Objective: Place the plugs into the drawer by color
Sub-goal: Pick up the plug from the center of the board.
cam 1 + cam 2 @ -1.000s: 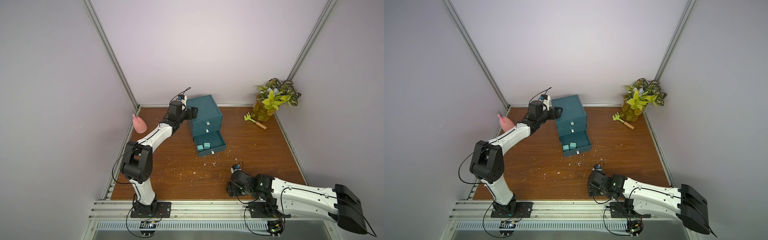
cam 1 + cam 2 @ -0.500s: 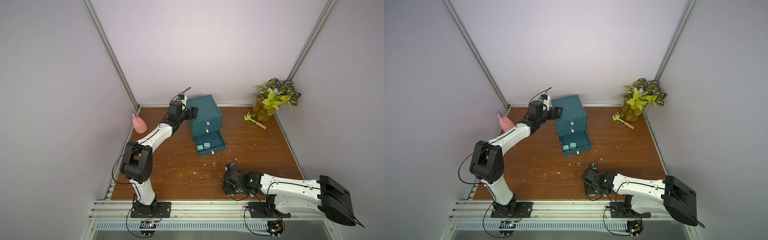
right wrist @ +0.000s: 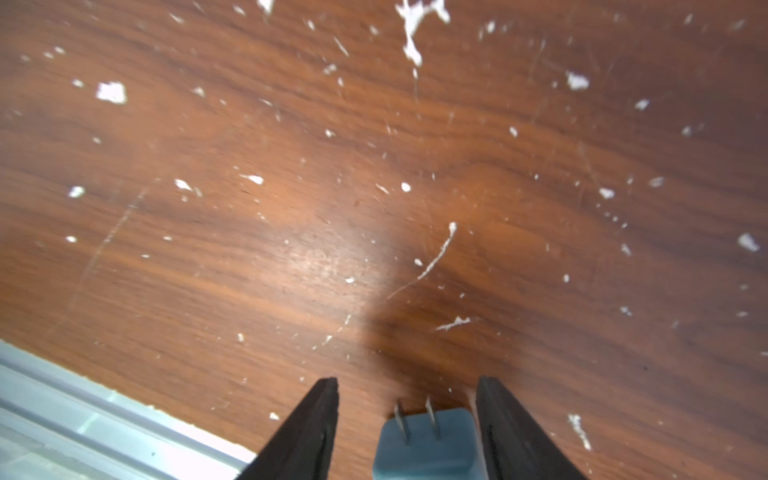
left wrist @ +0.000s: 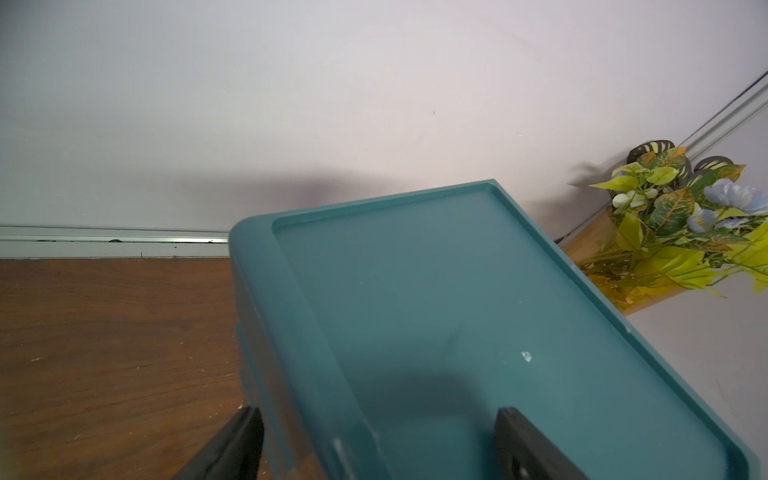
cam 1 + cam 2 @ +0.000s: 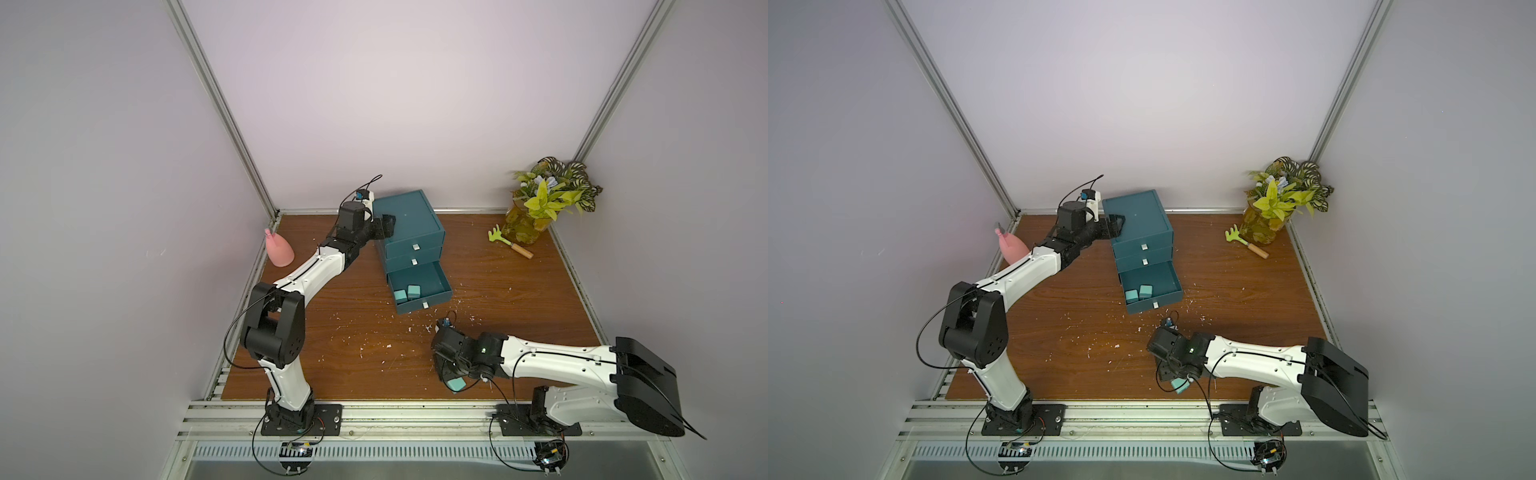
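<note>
Here: right gripper half-open, clamping nothing | blue-teal plug lies between its jaws at the near edge of the table, against one finger, prongs pointing along them | open bottom drawer stands far-left, right arm nearer.

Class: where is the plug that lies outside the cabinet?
In both top views the blue-teal plug lies near the table's front edge, right of centre, between the open jaws of the right gripper.
</note>
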`<move>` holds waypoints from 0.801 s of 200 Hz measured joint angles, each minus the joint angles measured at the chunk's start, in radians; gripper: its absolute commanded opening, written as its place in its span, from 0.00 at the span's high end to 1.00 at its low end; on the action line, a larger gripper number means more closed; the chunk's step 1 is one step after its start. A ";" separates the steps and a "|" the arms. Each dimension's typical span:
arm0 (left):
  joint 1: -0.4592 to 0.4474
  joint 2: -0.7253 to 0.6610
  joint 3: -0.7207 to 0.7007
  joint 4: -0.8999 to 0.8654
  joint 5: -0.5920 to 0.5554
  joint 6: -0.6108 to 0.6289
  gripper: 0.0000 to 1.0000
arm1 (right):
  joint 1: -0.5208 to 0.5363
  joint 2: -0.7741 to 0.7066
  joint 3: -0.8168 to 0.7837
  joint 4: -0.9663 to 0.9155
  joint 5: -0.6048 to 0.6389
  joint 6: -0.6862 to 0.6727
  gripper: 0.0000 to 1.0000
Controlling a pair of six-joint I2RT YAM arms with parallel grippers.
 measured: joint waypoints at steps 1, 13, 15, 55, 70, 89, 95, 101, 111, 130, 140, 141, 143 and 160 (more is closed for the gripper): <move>0.000 0.000 0.000 0.000 0.000 0.000 0.17 | 0.000 -0.001 0.000 -0.001 0.000 -0.001 0.38; 0.000 0.000 0.000 0.000 0.000 0.001 0.17 | 0.002 -0.021 0.000 -0.017 -0.001 -0.017 0.38; 0.000 0.000 0.000 0.000 0.000 0.001 0.17 | 0.002 -0.025 0.000 -0.021 -0.001 -0.019 0.37; 0.000 -0.001 0.000 -0.001 0.000 0.005 0.17 | 0.029 -0.103 -0.027 -0.071 -0.015 -0.025 0.32; 0.000 -0.001 0.000 -0.001 0.000 0.005 0.17 | 0.046 -0.116 -0.041 -0.080 -0.026 -0.014 0.31; 0.000 -0.001 0.000 -0.001 0.000 0.005 0.17 | 0.066 -0.109 -0.056 -0.082 -0.029 -0.003 0.30; 0.000 -0.001 0.000 -0.001 0.000 0.005 0.17 | 0.072 -0.103 -0.059 -0.081 -0.029 0.002 0.30; 0.000 -0.001 0.000 -0.001 0.000 0.005 0.17 | 0.079 -0.095 -0.061 -0.081 -0.029 0.005 0.30; 0.000 -0.001 0.000 -0.001 0.000 0.005 0.17 | 0.089 -0.079 -0.061 -0.079 -0.029 0.012 0.30; 0.000 -0.001 0.000 -0.001 0.000 0.005 0.17 | 0.102 -0.054 -0.061 -0.072 -0.027 0.021 0.33; -0.001 -0.001 0.000 -0.001 0.000 0.005 0.17 | 0.105 -0.046 -0.063 -0.070 -0.027 0.027 0.36; -0.001 -0.001 0.000 -0.001 0.000 0.005 0.17 | 0.105 -0.045 -0.063 -0.069 -0.027 0.029 0.36; -0.001 -0.001 0.000 -0.001 0.000 0.005 0.17 | 0.105 -0.044 -0.063 -0.070 -0.027 0.028 0.37; -0.001 -0.001 0.000 -0.001 0.000 0.005 0.17 | 0.106 -0.041 -0.063 -0.068 -0.025 0.037 0.44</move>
